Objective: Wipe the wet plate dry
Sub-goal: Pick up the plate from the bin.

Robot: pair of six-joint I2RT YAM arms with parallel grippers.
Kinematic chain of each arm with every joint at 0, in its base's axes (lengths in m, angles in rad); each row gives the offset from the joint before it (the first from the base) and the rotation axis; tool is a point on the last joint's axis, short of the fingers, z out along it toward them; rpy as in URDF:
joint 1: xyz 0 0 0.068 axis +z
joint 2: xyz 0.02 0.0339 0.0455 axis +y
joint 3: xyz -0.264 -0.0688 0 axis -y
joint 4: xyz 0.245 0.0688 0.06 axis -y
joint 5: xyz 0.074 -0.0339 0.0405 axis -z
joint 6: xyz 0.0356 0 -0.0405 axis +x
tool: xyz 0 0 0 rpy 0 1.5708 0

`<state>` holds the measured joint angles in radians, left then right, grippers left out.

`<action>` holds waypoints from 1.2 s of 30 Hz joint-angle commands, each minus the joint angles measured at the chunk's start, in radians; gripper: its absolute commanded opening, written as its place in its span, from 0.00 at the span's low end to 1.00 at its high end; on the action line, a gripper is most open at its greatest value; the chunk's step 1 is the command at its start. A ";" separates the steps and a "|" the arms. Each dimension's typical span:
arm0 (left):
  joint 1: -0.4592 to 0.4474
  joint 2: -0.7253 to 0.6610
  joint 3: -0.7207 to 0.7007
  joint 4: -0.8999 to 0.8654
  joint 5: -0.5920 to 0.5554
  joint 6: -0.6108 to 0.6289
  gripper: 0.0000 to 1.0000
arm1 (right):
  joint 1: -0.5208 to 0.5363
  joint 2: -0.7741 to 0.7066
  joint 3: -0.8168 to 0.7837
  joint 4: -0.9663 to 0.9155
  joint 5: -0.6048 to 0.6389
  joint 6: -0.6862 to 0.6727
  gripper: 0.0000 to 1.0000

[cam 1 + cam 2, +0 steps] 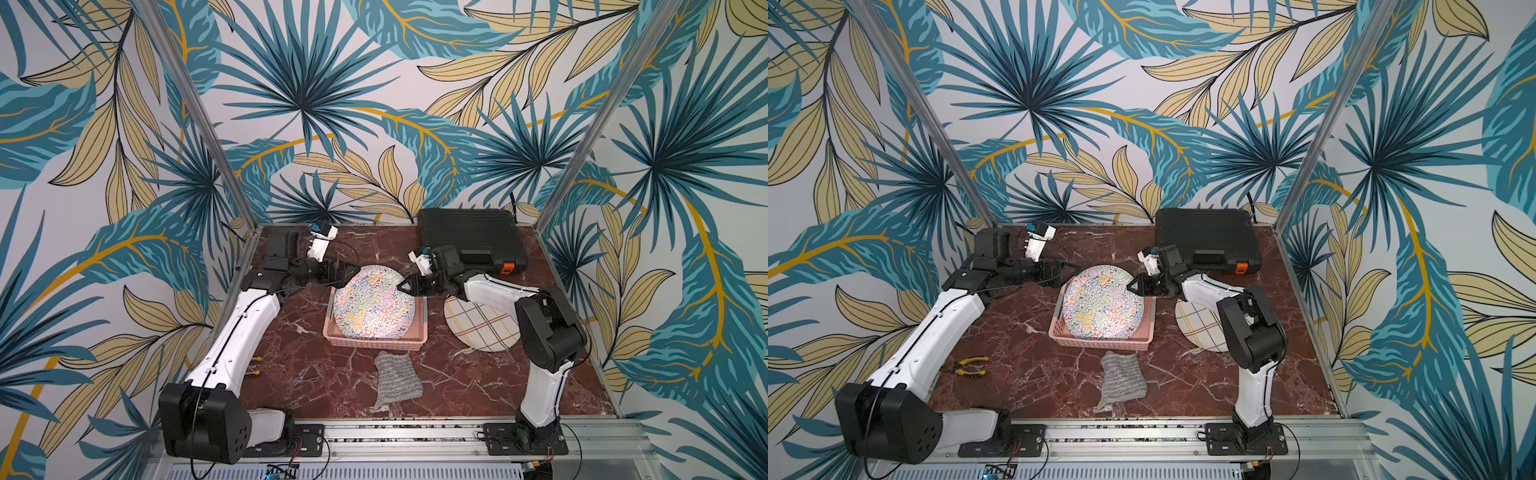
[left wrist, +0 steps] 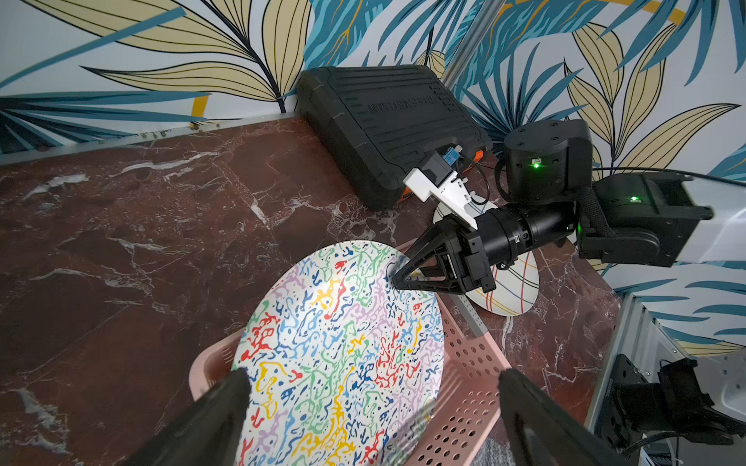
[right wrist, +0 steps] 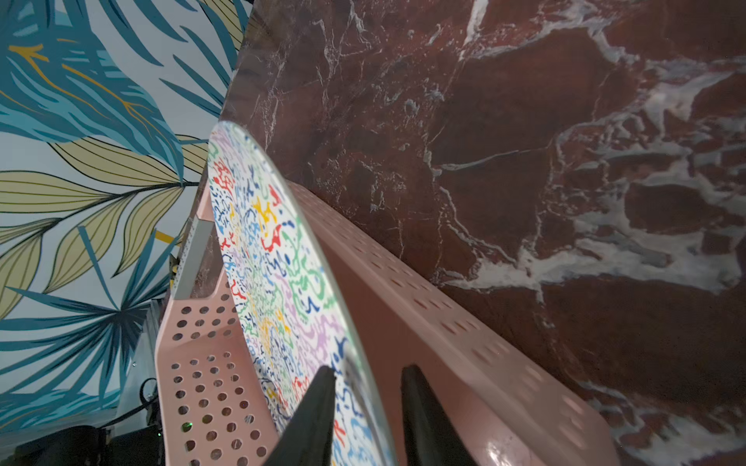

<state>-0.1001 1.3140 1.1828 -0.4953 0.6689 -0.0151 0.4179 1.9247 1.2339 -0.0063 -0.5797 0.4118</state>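
A plate [image 1: 374,303] [image 1: 1102,303] with a many-coloured squiggle pattern leans tilted in a pink perforated basket [image 1: 376,343] [image 1: 1100,343], its far rim raised. My right gripper [image 1: 401,286] [image 3: 368,369] straddles the plate's right rim. One finger lies on the patterned face and the other stands behind the rim with a small gap, so the jaws are narrow but open. At the plate's far left rim my left gripper [image 1: 353,274] [image 2: 375,375] is wide open and holds nothing. A grey knitted cloth [image 1: 397,380] [image 1: 1122,376] lies crumpled on the table in front of the basket.
A black tool case [image 1: 469,239] stands at the back right. A second plate [image 1: 478,328] with plaid lines lies flat under my right arm. Yellow-handled pliers [image 1: 969,365] lie near the left arm. Walls close the red marble table [image 1: 311,382] on three sides.
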 commanded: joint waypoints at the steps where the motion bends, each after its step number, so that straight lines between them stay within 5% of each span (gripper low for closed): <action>1: 0.008 0.005 0.006 0.014 -0.004 0.003 1.00 | 0.000 -0.006 -0.031 0.044 -0.075 0.037 0.22; 6: 0.008 0.005 0.007 0.013 -0.007 0.002 1.00 | -0.003 -0.032 -0.036 0.045 -0.090 0.044 0.00; 27: 0.008 0.025 -0.010 0.037 -0.096 -0.045 1.00 | -0.114 -0.518 -0.137 0.020 -0.098 0.210 0.00; 36: 0.009 0.023 -0.026 0.091 0.160 -0.125 1.00 | -0.167 -0.674 -0.253 0.065 -0.192 0.244 0.00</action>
<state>-0.0963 1.3399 1.1755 -0.4553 0.7200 -0.1001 0.2558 1.3045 1.0058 0.0013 -0.7044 0.6262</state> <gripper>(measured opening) 0.999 0.071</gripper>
